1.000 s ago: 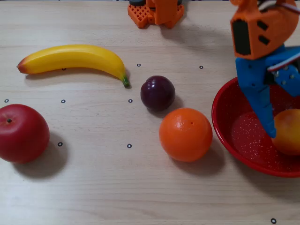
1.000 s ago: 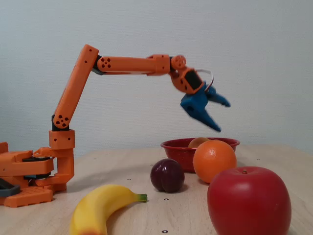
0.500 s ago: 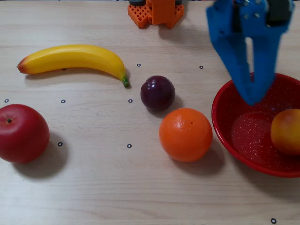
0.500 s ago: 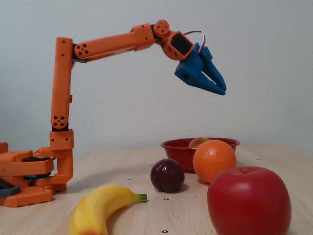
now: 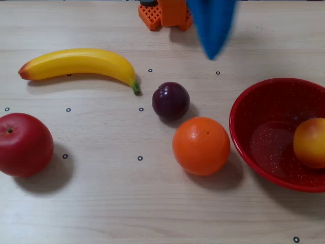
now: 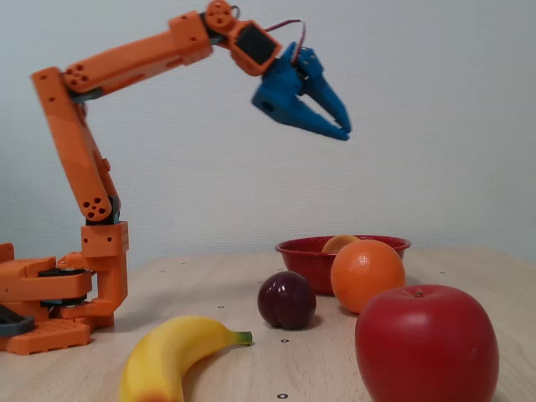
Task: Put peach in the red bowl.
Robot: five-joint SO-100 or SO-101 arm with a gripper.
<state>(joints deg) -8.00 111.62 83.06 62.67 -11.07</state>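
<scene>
Nearest the lens in the first fixed view sat the red apple (image 5: 24, 145) at the left edge and the orange (image 5: 201, 146) beside the red bowl (image 5: 252, 150), with the plum (image 5: 171, 100) and banana (image 5: 78, 63) lying farther back on the counter (image 5: 152, 213). From my remote seat I could see the peach (image 5: 311, 143) already resting inside the bowl, against its right side and partly cut off by the frame. Only a blurred blue tip of the gripper (image 5: 212, 23) hung at the top of that view, clear of every fruit, and I could not read its opening there. Turning to the other fixed view, the apple (image 6: 425, 342) filled the foreground with the banana (image 6: 174, 354) at the left, the plum (image 6: 286, 299) and orange (image 6: 367, 274) behind them, and the bowl (image 6: 301, 249) farthest back, a sliver of peach (image 6: 339, 243) showing over its rim. High above the counter the gripper (image 6: 343, 130) held nothing, its jaws fully shut. I judged the placement done, with only the arm's return to rest left.
</scene>
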